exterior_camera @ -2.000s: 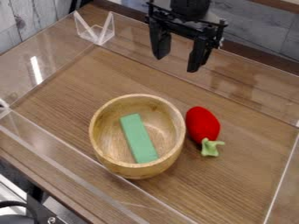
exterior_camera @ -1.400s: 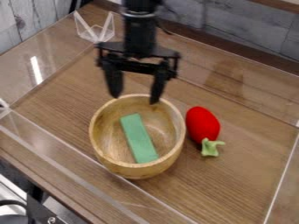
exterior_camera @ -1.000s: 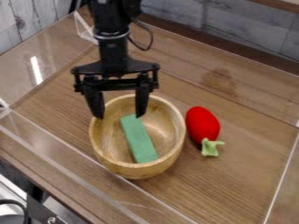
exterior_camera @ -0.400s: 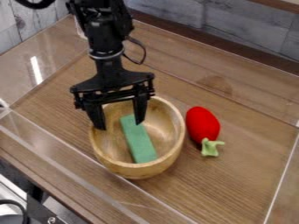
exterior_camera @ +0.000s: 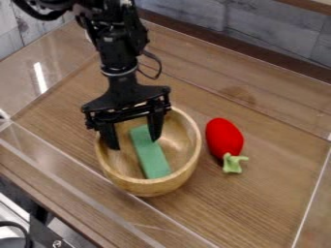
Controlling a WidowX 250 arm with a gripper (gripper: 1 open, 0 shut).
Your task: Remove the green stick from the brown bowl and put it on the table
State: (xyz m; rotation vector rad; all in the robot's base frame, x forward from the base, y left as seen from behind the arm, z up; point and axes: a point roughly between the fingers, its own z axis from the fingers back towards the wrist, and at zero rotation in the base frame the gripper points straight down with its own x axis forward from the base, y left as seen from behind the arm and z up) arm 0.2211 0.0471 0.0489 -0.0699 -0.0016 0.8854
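Observation:
The brown bowl (exterior_camera: 123, 175) sits on the table (exterior_camera: 265, 203) near the front middle. Inside it the green stick (exterior_camera: 157, 158) lies flat, running from back left to front right. My gripper (exterior_camera: 130, 132) points straight down over the bowl's back half, open, with one finger on each side of the stick's far end. The fingertips (exterior_camera: 158, 129) reach down to about rim level, inside the bowl. Nothing is held between them.
A red strawberry-like toy (exterior_camera: 225, 138) with a green stem lies just right of the bowl. Low clear acrylic walls (exterior_camera: 39, 155) border the tabletop on all sides. A clear holder stands at the back left corner.
The arm came from the back right to above the bowl and sank toward it. Its wrist rolled a little so the open fingers straddle the stick. Bowl and stick have shifted slightly left; the toy has not moved.

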